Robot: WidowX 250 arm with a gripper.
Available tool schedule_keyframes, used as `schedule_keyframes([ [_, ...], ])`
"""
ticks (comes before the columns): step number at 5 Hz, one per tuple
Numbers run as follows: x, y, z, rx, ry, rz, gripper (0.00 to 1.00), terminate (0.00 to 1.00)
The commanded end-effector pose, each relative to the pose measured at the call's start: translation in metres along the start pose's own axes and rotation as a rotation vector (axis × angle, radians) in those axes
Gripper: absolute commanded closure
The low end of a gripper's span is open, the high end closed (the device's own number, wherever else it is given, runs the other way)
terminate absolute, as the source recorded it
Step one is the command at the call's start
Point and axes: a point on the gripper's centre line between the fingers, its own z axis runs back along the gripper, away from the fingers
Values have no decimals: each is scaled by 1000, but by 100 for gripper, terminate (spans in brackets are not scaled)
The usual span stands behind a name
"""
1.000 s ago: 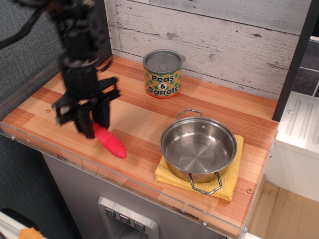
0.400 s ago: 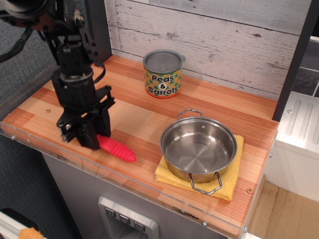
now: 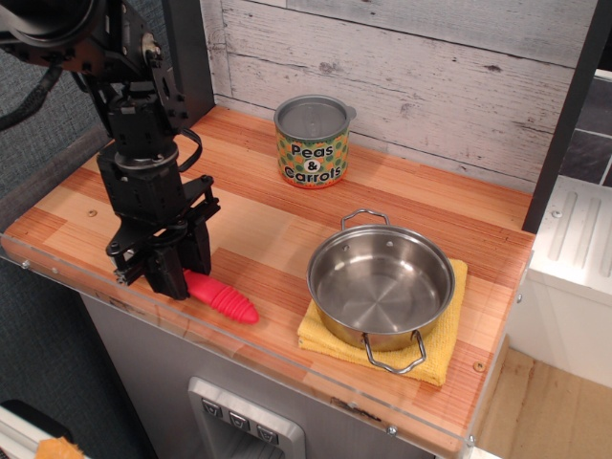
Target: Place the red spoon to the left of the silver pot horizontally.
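the end effector [image 3: 170,273] is clenched on one end of the red spoon [image 3: 222,298], which lies nearly horizontal on the wooden surface [image 3: 258,215], left of the silver pot [image 3: 381,283].

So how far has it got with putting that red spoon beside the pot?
Nearly done. The red spoon already lies on the wooden counter left of the silver pot, roughly horizontal. The pincer is down over its left end; whether it has let go is unclear. Left: release and lift away.
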Motion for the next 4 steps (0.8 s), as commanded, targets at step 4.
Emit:
schedule_keyframes([
  [4, -2, -32, 46, 20, -93, -227, 0, 0],
])
